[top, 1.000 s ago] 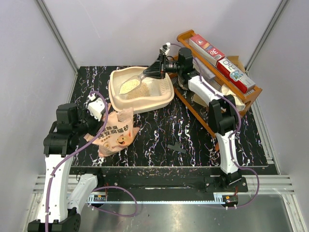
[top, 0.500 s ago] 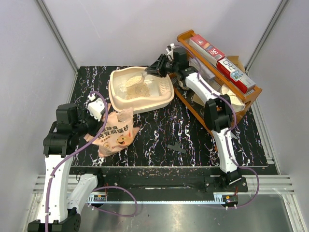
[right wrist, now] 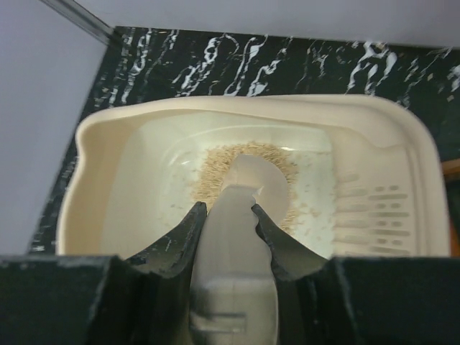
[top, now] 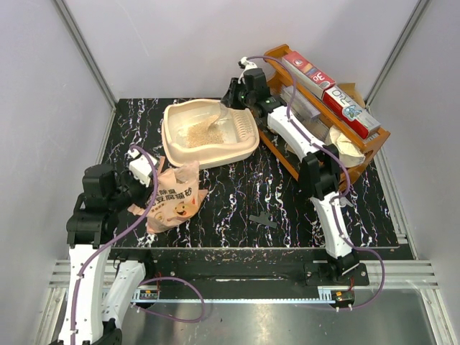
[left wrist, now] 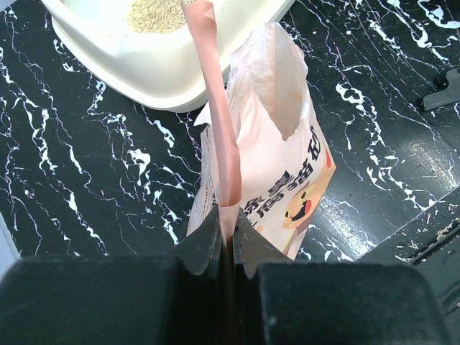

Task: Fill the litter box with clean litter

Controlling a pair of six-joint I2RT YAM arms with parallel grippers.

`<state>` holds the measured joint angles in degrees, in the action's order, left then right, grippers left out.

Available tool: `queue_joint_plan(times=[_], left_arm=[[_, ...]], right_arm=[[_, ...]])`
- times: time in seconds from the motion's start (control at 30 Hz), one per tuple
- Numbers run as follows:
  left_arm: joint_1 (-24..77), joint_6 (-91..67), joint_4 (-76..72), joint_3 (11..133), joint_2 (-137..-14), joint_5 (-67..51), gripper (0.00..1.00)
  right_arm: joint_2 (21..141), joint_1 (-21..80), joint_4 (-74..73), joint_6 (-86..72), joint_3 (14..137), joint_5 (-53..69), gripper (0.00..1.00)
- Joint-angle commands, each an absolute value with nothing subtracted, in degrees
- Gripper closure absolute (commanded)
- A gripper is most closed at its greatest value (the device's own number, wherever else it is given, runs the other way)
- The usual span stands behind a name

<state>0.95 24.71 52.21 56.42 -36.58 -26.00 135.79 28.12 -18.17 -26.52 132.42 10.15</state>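
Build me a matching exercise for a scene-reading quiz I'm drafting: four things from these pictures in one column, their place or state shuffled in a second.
1. scoop
2. printed bag
3. clean litter
4. wooden rack

a. pinched between the left fingers
b. lying on the floor of the litter box
c. at the far right, holding red boxes
d. held by the right fingers, tipped into the litter box

Pairs: 1-d, 2-a, 3-b, 4-c
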Motion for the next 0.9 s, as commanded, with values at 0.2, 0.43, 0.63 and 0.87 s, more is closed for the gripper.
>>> queue_joint_plan(times=[0.2,0.43,0.63,0.87], left_arm=[[0.62,21.18,39.29,53.7,-32.78,-31.99,0.92],[0.62,18.99,36.92,53.44,-33.66,-33.4,0.92],[0.62,15.83,35.16,54.23,-35.42,-34.54,0.91],[0.62,13.62,33.14,55.37,-36.91,-35.16,0.91]], right_arm=[[123.32,31.72,-14.15,11.04,128.35,4.39,1.0],[111.03,33.05,-7.91,22.86,112.51,3.6,1.0],[98.3,33.05,-12.82,21.01,103.9,7.73,1.0],[79.03,32.69,-19.24,14.61,86.68,17.66,1.0]])
